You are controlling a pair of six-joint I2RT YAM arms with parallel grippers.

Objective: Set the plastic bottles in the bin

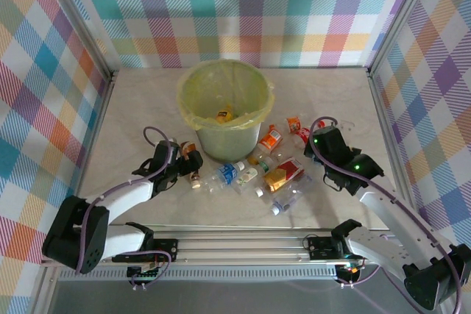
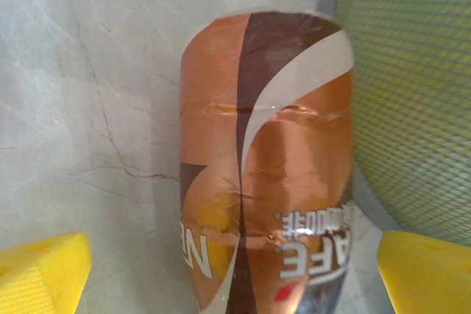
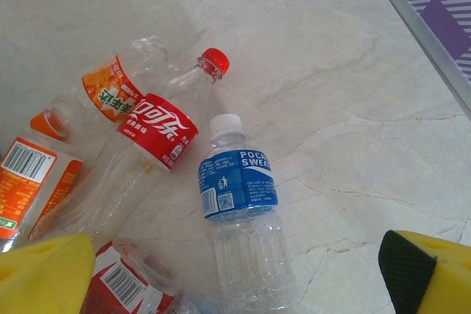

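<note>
I'm straddling the brown-labelled bottle (image 2: 265,159) with the left pincer (image 2: 234,273), wide open and empty. It's looking light, crushable and slick, so I'm aiming mid-label; the right pincer (image 3: 235,273) is gaping, empty.

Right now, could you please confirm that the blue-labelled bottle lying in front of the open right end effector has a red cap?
Not quite: the blue-labelled bottle has a white cap, as the right wrist view shows. The red cap belongs to the red-labelled bottle beside it. The rest holds: the bottle lies in front of the open right end effector.
</note>
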